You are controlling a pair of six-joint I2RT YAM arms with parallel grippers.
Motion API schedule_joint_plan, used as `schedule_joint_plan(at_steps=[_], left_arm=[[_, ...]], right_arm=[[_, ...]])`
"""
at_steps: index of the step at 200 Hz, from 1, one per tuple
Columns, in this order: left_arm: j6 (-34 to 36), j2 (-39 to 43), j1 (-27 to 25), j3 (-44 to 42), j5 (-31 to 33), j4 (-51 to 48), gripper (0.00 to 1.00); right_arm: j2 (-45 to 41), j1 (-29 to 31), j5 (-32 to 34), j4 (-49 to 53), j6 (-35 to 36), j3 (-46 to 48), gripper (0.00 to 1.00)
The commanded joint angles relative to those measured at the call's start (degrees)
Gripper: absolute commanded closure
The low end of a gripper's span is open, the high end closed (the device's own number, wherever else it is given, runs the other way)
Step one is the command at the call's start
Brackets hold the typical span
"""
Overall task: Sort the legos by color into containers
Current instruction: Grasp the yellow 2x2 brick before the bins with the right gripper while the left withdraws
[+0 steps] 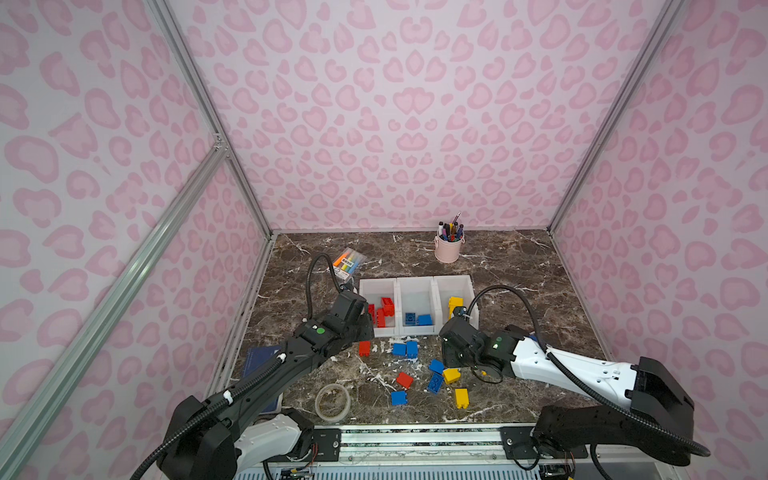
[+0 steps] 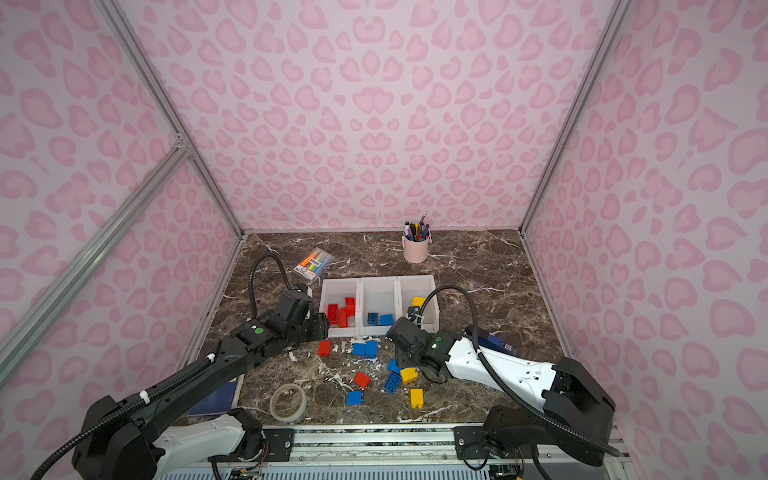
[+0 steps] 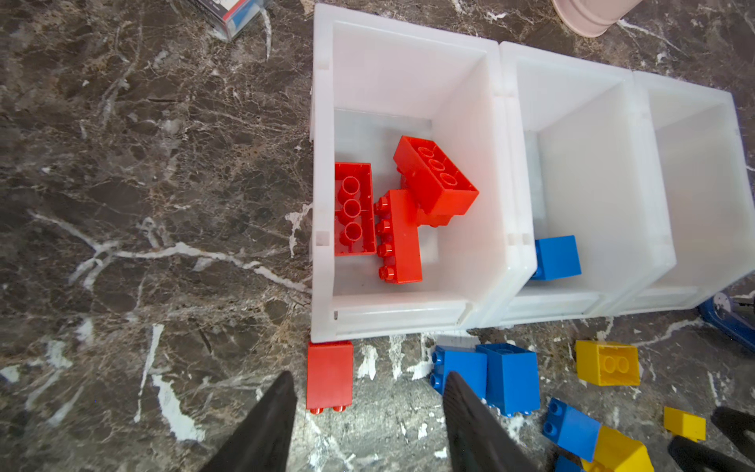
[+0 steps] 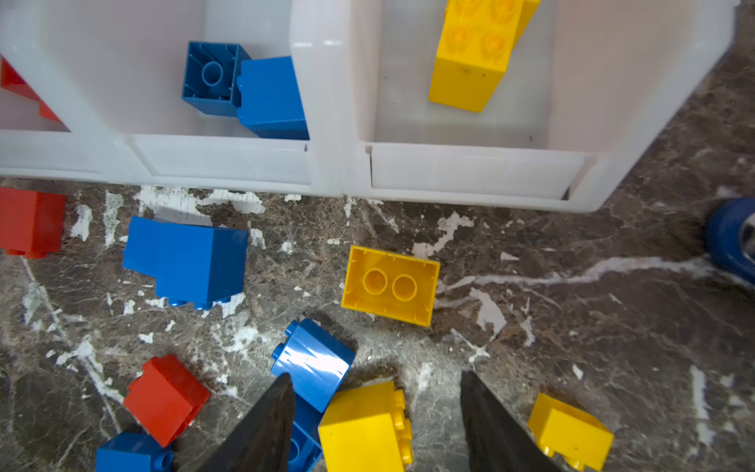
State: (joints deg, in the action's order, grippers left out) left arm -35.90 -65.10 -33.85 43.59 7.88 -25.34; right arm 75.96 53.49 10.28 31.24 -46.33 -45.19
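While both arms reached low over the table (image 1: pixel 519 266) in both top views, the containers (image 1: pixel 417 286) stood in a row near its middle; of the legos (image 1: pixel 384 311), red lay in the left bin, blue in the middle, yellow in the right, and others lay loose in front; the fingers were hidden there. From the left wrist, the left gripper (image 3: pixel 367 378) showed fingers (image 3: pixel 273 421) apart, a red brick (image 3: pixel 329 374) just ahead between them, seemingly untouched; from the right wrist, the right gripper (image 4: pixel 376 376) had fingers apart around a yellow brick (image 4: pixel 363 429), not clamping it.
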Motion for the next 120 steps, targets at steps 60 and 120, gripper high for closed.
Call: schedule_joint_plan(at_steps=[60,120], left_arm=[[-2.33,3.20,-0.70,-2.83,-0.32,0.32,0.39],[-2.68,4.27,-1.31,-3.61,-0.23,-0.29,0.39]], right_arm=[[8.06,-3.62,0.06,-4.39,0.86,-1.77,0.32],[12.57,-5.49,-1.57,-7.01,2.20,-2.40,0.39]])
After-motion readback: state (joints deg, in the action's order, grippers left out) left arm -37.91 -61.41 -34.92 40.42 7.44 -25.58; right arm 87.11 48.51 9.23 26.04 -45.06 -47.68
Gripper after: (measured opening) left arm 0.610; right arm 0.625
